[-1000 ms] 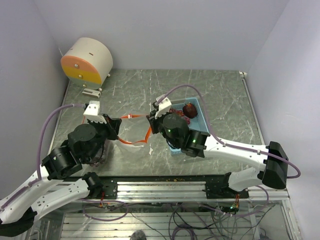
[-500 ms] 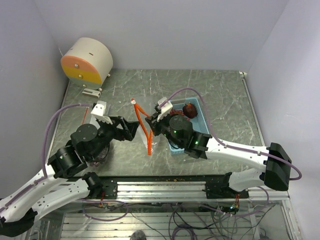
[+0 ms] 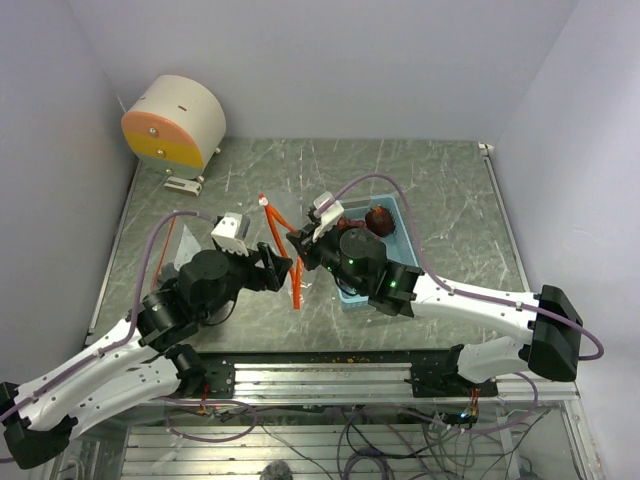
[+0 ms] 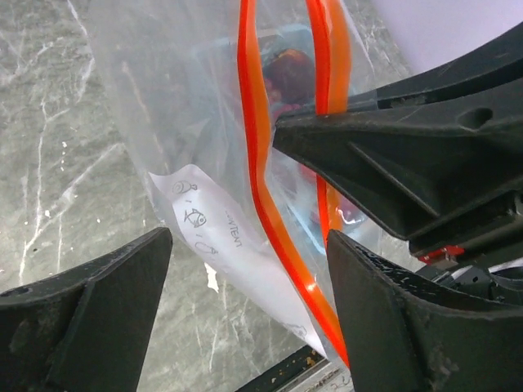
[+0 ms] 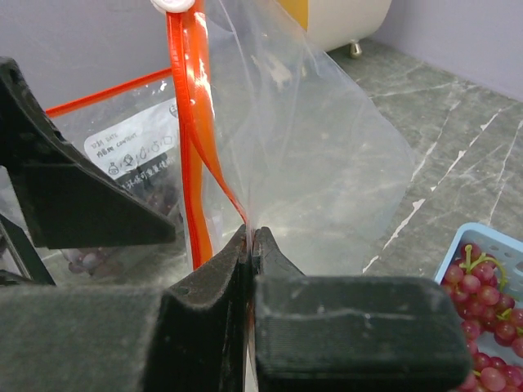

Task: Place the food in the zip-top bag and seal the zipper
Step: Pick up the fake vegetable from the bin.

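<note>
The clear zip-top bag [image 4: 176,139] hangs upright, pinched at its mouth edge by my shut right gripper [image 5: 252,237] [image 3: 300,243]. Its orange-red zipper [image 3: 285,245] [image 4: 261,196] [image 5: 186,122] runs nearly vertical. My left gripper [image 4: 249,318] [image 3: 284,272] is open, its fingers on either side of the bag's lower corner and zipper, with gaps showing. Food lies in the blue tray [image 3: 402,218]: a round red fruit [image 3: 378,218] and grape clusters [image 5: 482,343]. Dark berries [image 5: 155,200] show through the bag; whether they are inside it I cannot tell.
A white and orange cylinder [image 3: 175,125] stands at the back left corner. A thin orange-red strip with clear plastic [image 3: 168,240] lies by my left arm. The tray [image 5: 458,245] sits just right of the right gripper. Purple cables loop over both arms.
My left gripper has opened, letting go of the bag's mouth, and has moved right up to the bag. The zipper swung from lying spread to hanging nearly vertical from the right gripper.
</note>
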`<state>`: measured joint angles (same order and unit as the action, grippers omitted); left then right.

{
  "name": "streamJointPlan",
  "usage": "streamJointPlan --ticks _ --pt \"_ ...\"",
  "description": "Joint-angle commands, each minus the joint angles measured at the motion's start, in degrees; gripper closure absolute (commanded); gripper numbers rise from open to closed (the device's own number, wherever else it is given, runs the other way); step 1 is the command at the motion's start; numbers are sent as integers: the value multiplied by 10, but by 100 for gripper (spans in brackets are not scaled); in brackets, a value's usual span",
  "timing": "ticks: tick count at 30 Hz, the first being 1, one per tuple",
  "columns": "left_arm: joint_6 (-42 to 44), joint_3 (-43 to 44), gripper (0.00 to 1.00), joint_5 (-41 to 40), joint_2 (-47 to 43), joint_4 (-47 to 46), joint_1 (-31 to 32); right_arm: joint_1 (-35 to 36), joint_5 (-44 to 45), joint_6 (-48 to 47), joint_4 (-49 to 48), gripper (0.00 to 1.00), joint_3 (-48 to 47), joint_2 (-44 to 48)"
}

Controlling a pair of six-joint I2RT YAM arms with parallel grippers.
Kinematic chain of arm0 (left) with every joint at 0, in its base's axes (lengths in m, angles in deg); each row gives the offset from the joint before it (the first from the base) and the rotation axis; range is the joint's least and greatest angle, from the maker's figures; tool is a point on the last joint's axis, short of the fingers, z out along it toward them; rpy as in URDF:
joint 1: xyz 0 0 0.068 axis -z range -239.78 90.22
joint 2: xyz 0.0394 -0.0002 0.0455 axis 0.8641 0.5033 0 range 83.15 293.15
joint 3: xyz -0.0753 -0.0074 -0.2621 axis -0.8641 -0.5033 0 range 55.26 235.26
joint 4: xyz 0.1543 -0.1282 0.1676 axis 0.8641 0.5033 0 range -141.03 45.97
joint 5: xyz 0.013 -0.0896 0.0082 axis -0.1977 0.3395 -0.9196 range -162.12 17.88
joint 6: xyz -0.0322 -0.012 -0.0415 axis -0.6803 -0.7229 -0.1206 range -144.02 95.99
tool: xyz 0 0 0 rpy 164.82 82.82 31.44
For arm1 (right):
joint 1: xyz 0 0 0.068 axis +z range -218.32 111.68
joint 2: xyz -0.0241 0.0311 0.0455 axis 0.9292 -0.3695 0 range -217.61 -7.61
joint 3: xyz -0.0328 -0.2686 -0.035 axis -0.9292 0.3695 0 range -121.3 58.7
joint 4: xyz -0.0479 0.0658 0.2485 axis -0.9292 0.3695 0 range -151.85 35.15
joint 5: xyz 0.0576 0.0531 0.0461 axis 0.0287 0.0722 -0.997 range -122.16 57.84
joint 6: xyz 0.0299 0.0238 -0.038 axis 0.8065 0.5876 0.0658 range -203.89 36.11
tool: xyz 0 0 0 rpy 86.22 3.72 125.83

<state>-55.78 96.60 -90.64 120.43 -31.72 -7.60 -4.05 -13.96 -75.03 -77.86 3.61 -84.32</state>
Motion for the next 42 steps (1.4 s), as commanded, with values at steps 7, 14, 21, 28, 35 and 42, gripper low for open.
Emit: streamJointPlan --ticks 7,14,21,28,35,42 --pt "-35 -24 28 -17 45 -106 -3 18 5 -21 -7 100 -36 -8" --pt "-42 -33 40 -60 61 -112 -3 23 16 -26 -7 100 -28 3" --pt "-39 -44 43 -90 47 -110 -3 23 16 -23 -3 100 -26 12" --pt "-33 -52 50 -148 69 -120 -3 28 8 -10 3 100 -26 17" --pt "-12 -14 69 -235 68 -23 -3 30 37 -10 15 100 -2 46" --pt "39 29 93 -278 -23 69 -3 30 69 0 40 100 12 69"
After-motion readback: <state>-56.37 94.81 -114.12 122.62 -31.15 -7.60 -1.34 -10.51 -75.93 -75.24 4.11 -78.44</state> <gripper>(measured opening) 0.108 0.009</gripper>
